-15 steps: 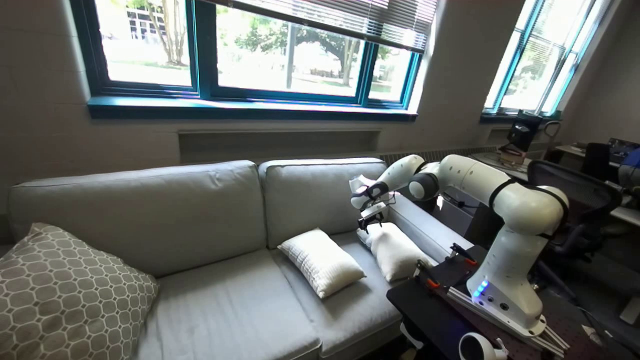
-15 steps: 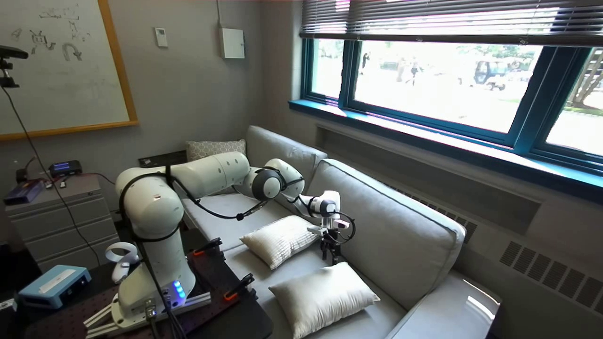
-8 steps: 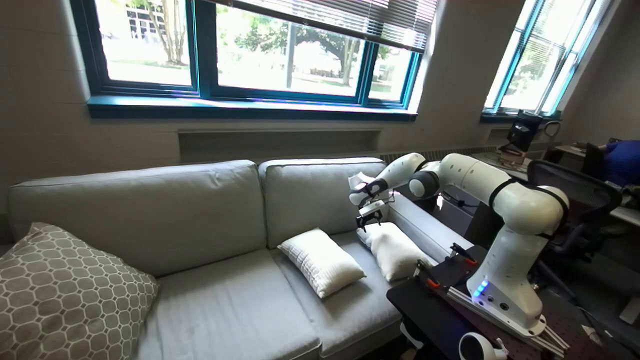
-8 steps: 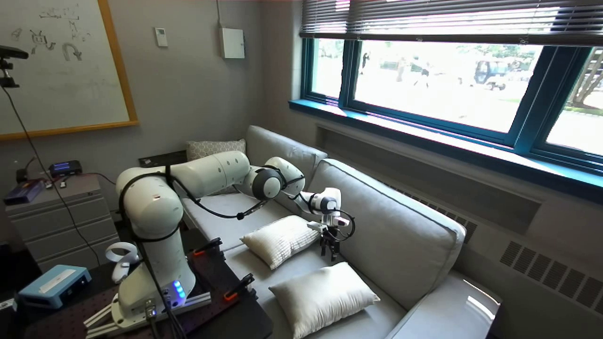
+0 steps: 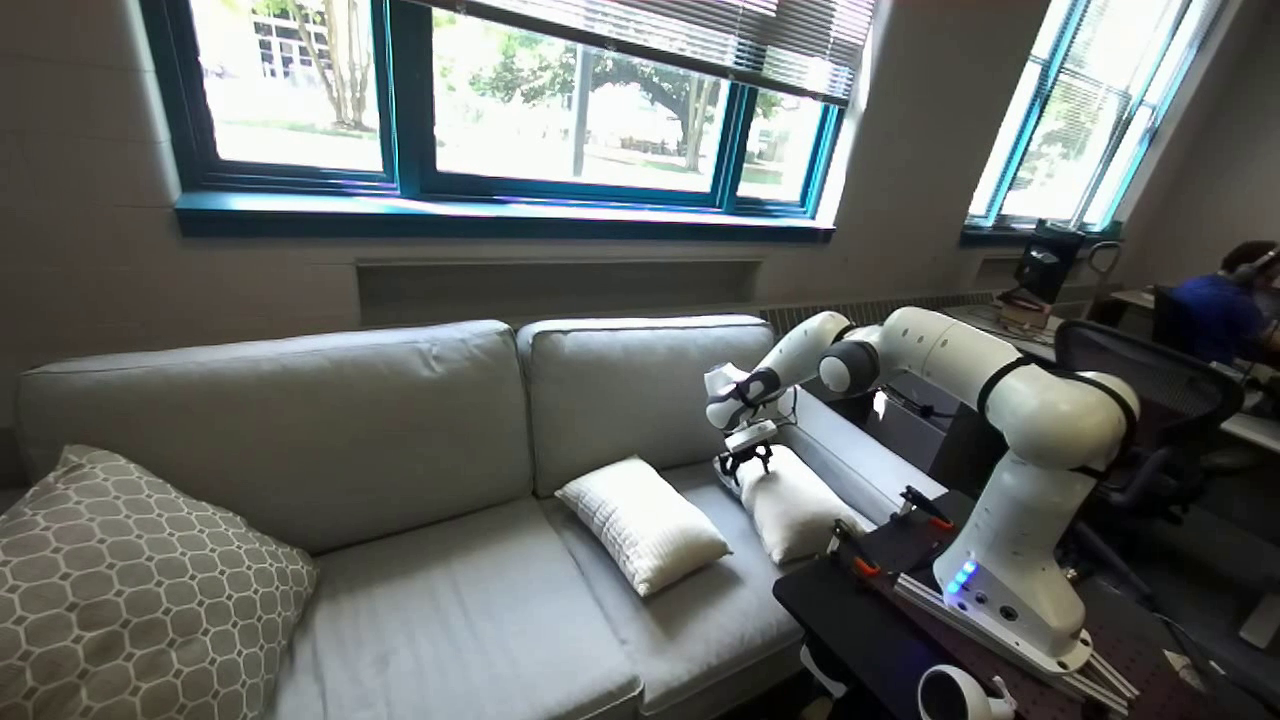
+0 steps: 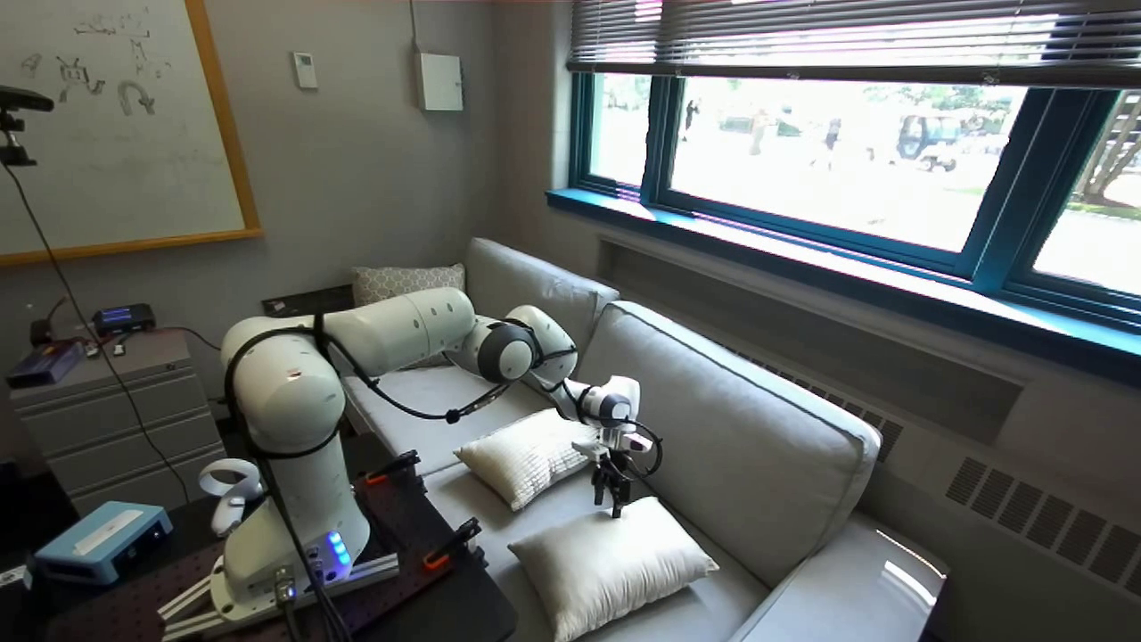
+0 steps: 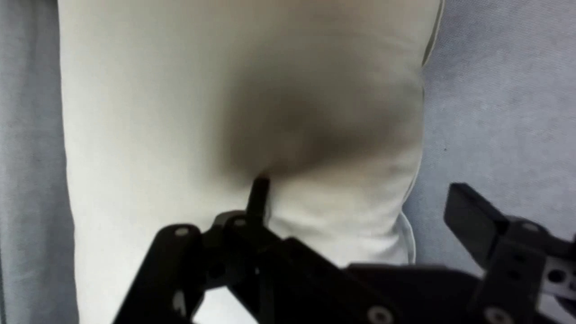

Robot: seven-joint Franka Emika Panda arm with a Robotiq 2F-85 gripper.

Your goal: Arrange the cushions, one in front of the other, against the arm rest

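Observation:
A cream-white cushion [image 5: 800, 510] lies on the sofa seat beside the arm rest [image 5: 850, 452]. In an exterior view, a strip of seat shows between this cushion [image 6: 615, 571] and the arm rest [image 6: 842, 580]. The second cream-white cushion [image 5: 645, 525] lies flat farther from the arm rest; it also shows in an exterior view [image 6: 526, 455]. My gripper [image 5: 750, 468] is open over the back end of the cushion by the arm rest. In the wrist view, one finger of the gripper [image 7: 360, 186] is over or touching this cushion [image 7: 135, 135]; the other is past its edge, above the seat.
The sofa back cushion [image 6: 731, 446] rises close behind the gripper. A large patterned cushion [image 5: 150, 590] sits at the sofa's far end. The black robot table [image 5: 850, 620] with orange-tipped clamps [image 6: 450, 544] stands at the sofa's front. A person [image 5: 1220, 310] sits at the back right.
My gripper rose slightly, then moved down and over the cushion by the arm rest, away from the sofa back. Both cream cushions have stayed put. A person has come into view at the back right.

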